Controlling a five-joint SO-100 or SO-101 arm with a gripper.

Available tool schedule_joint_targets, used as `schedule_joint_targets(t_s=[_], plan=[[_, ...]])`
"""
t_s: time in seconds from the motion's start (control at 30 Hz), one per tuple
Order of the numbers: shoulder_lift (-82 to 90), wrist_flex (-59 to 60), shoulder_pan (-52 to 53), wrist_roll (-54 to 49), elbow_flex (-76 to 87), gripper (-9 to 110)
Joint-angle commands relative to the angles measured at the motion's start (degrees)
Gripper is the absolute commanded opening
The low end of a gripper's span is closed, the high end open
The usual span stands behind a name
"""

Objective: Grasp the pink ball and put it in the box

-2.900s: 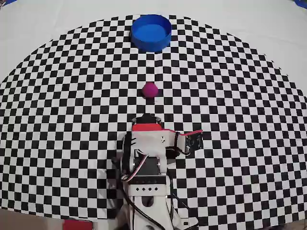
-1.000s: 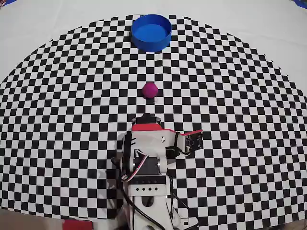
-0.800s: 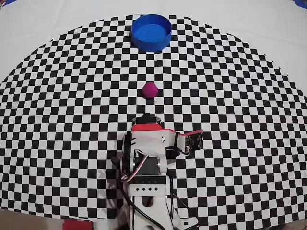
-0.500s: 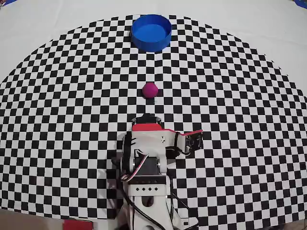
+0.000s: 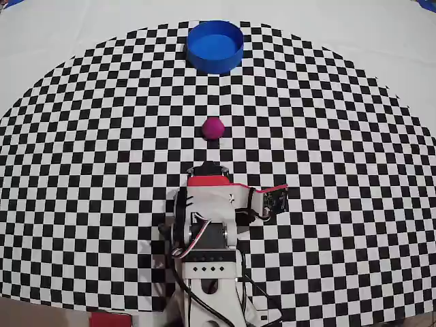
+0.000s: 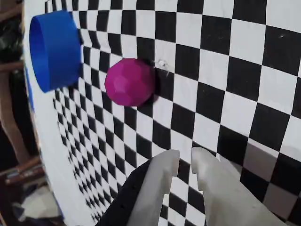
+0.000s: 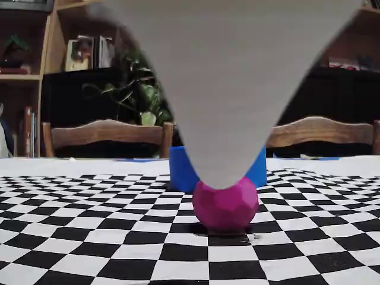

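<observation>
I am at the approach step: the ball (image 5: pixel 213 127) lies free on the checkered tabletop (image 5: pixel 82 170), a little beyond the arm (image 5: pixel 208 211) in the overhead view, and the box (image 5: pixel 215 46) stands empty farther away on almost the same line, well apart from the ball. In the wrist view the jaws (image 6: pixel 185 159) are almost pressed together, with only a thin gap, holding nothing, and the ball (image 6: pixel 130 81) is near them but not touching. Next, I think I must spread the jaws wide, reach forward and down until the ball sits between them, and only then close.
</observation>
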Motion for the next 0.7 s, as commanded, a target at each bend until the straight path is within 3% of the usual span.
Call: schedule_joint_targets(t_s=[0.0, 0.67], plan=[[3.08, 0.26, -0.09, 0.35, 0.44, 0], [3.08, 0.26, -0.26, 0.09, 0.44, 0]])
